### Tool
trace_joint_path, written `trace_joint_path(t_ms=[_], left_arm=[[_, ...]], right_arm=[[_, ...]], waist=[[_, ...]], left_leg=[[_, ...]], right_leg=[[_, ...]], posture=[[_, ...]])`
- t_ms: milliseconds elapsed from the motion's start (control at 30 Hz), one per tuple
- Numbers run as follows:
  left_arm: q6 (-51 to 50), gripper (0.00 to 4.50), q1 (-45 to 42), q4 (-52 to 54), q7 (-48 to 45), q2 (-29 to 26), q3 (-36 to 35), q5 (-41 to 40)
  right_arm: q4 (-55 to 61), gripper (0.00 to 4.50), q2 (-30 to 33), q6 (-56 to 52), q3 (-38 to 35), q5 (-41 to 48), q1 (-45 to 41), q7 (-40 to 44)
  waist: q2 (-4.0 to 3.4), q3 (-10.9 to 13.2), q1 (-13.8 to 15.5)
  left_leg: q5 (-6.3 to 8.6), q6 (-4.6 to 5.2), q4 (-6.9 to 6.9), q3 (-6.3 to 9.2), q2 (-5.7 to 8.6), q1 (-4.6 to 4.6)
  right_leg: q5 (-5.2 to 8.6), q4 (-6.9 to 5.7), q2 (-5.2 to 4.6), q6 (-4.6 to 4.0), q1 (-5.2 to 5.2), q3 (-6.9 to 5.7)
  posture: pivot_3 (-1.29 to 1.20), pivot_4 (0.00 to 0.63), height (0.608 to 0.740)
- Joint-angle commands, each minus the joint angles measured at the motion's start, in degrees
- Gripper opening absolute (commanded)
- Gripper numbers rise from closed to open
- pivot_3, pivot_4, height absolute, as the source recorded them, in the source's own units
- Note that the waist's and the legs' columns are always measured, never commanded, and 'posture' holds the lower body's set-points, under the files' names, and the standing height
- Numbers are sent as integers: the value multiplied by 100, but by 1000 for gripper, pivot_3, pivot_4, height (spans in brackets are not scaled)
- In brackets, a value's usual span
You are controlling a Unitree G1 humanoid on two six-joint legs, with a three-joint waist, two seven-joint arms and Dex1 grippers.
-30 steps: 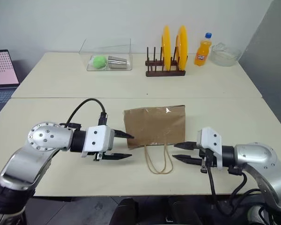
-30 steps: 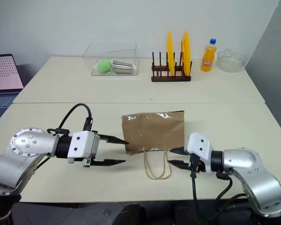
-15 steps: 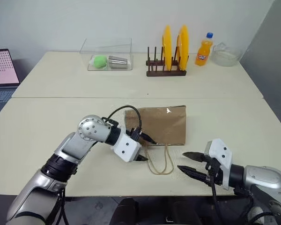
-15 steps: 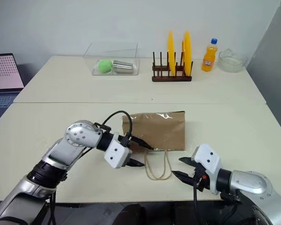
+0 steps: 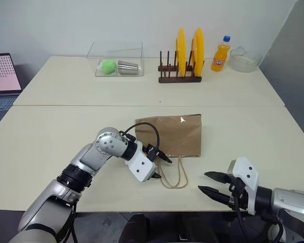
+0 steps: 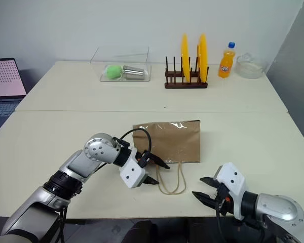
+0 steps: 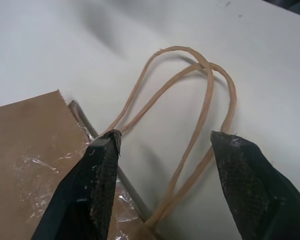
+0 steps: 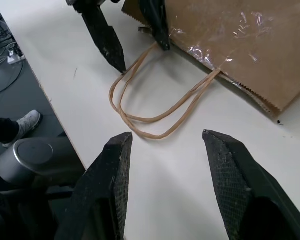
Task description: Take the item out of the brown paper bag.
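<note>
The paper bag (image 5: 168, 135) lies flat on the desk (image 5: 50, 131); the left gripper (image 5: 157, 164), jaws open and empty, straddles its handles (image 5: 173, 174) to grip them. The right gripper (image 5: 211, 183) waits nearby, jaws apart, empty.

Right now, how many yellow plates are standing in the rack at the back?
2. Both stand upright on edge in the wooden rack on the far table: one plate toward the left, the other plate just right of it, nearest the orange bottle. None looks hidden.
</note>
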State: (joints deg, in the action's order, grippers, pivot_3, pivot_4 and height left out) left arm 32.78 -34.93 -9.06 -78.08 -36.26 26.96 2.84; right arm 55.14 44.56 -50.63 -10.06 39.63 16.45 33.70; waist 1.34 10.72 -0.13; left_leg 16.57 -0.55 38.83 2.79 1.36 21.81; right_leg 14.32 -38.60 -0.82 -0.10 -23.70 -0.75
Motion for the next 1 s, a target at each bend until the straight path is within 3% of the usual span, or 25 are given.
trace_joint_path(t_ms=[33, 533, 633, 900, 1000], left_arm=[[269, 3029, -72, -40, 159, 124, 126, 204], [856, 3029, -175, -573, 408, 302, 360, 591], [910, 2457, -204, -606, 474, 388, 423, 625], [983, 10, -242, -716, 428, 364, 515, 627], [858, 10, -203, -622, 385, 317, 454, 480]], right_arm=[[486, 2334, 139, 207, -98, 274, 1, -209], [486, 2334, 772, 528, -119, 1105, 13, -952], [486, 2362, 857, 546, -110, 1262, -48, -1082], [486, 2362, 1071, 599, -87, 1643, -183, -1319], [486, 2362, 1157, 652, -68, 1693, -205, -1359]], waist=[[0, 0, 1], [3, -2, 5], [3, -3, 8], [4, -3, 6], [4, -3, 7]], left_leg=[[0, 0, 0, 0, 0, -1], [0, 0, 2, 4, 0, -7], [0, 1, 2, 5, 0, -9], [0, 1, 2, 7, 0, -9], [0, 1, 2, 7, 0, -9]], right_leg=[[0, 0, 0, 0, 2, 0], [-1, 9, 1, 3, 16, -2], [-1, 9, 1, 4, 20, -3], [-2, 11, 1, 5, 21, -6], [-2, 12, 1, 5, 21, -5]], posture=[[0, 150, 740], [0, 150, 740], [0, 150, 740], [0, 150, 740], [0, 150, 740]])
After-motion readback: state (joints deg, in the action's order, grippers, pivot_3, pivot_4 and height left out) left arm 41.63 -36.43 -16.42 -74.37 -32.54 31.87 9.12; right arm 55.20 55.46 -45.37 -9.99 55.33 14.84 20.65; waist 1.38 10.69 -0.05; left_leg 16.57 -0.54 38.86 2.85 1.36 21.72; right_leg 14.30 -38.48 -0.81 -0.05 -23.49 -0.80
